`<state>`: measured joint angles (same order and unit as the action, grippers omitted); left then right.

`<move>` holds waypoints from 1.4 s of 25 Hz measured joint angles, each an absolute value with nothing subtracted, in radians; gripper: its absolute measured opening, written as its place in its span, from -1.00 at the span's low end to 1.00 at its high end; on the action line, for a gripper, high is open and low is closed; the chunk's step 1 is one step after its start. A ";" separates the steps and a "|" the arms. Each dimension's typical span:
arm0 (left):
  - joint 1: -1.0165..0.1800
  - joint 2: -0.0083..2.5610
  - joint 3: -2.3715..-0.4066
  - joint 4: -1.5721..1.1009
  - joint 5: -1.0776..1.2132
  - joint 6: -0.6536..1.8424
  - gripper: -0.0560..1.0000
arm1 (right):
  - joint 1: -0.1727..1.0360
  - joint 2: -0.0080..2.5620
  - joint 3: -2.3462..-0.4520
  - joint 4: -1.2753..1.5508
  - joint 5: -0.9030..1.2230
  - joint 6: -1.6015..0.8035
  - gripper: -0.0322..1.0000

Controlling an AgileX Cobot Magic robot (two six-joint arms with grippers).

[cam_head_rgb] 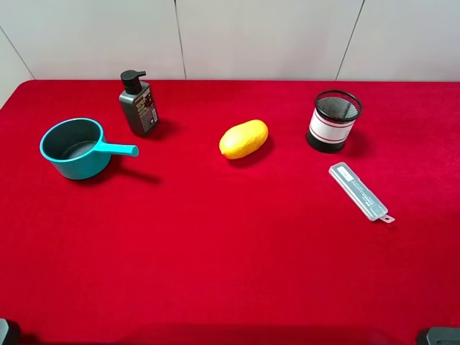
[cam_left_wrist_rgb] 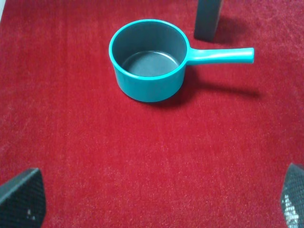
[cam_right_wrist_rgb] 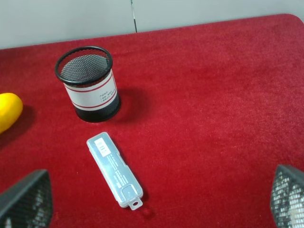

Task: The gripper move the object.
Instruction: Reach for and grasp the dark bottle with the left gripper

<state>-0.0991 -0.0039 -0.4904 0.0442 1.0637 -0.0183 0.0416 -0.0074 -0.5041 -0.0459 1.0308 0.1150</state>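
Note:
The dark grey pump bottle (cam_head_rgb: 138, 105) stands upright at the back left of the red table, and only its lower body shows in the left wrist view (cam_left_wrist_rgb: 208, 19). My left gripper (cam_left_wrist_rgb: 156, 204) is open and empty, with its fingertips (cam_left_wrist_rgb: 21, 199) wide apart, well short of the bottle and with the teal pot ahead of them. My right gripper (cam_right_wrist_rgb: 156, 199) is open and empty, with its fingertips (cam_right_wrist_rgb: 289, 194) wide apart, on the right side of the table far from the bottle. In the exterior high view only dark bits show at the bottom corners.
A teal saucepan (cam_head_rgb: 75, 148) (cam_left_wrist_rgb: 148, 59) sits left of the bottle, its handle pointing right. A yellow fruit (cam_head_rgb: 244, 139) (cam_right_wrist_rgb: 8, 110) lies mid-table. A black mesh cup (cam_head_rgb: 336, 120) (cam_right_wrist_rgb: 88, 83) and a flat translucent case (cam_head_rgb: 361, 191) (cam_right_wrist_rgb: 114, 168) are at the right.

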 joint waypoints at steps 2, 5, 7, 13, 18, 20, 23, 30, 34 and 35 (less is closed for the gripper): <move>-0.099 -0.004 -0.490 0.044 1.064 -0.018 0.97 | 0.042 -0.007 -0.504 -0.046 1.031 0.115 0.41; -0.099 -0.004 -0.490 0.044 1.064 -0.018 0.97 | 0.042 -0.007 -0.504 -0.046 1.031 0.115 0.41; -0.099 -0.004 -0.490 0.044 1.064 -0.018 0.97 | 0.042 -0.007 -0.504 -0.046 1.031 0.115 0.41; -0.099 -0.004 -0.492 0.044 1.064 -0.018 0.97 | 0.042 -0.007 -0.504 -0.046 1.031 0.115 0.41; -0.099 0.045 -0.551 0.042 1.065 -0.018 0.97 | 0.042 -0.007 -0.504 -0.046 1.031 0.115 0.41; -0.099 0.109 -0.590 0.041 1.064 -0.018 0.97 | 0.042 -0.007 -0.504 -0.046 1.031 0.115 0.41; -0.099 0.222 -0.642 0.041 1.064 -0.018 0.97 | 0.042 -0.007 -0.504 -0.046 1.031 0.115 0.41; -0.099 0.525 -0.780 0.042 1.064 -0.018 0.97 | 0.042 -0.007 -0.504 -0.046 1.031 0.115 0.41; -0.099 0.698 -0.888 0.043 1.070 -0.018 0.97 | 0.042 -0.007 -0.504 -0.046 1.031 0.115 0.41; -0.099 0.741 -0.913 0.043 1.071 -0.018 0.97 | 0.042 -0.007 -0.504 -0.046 1.031 0.115 0.41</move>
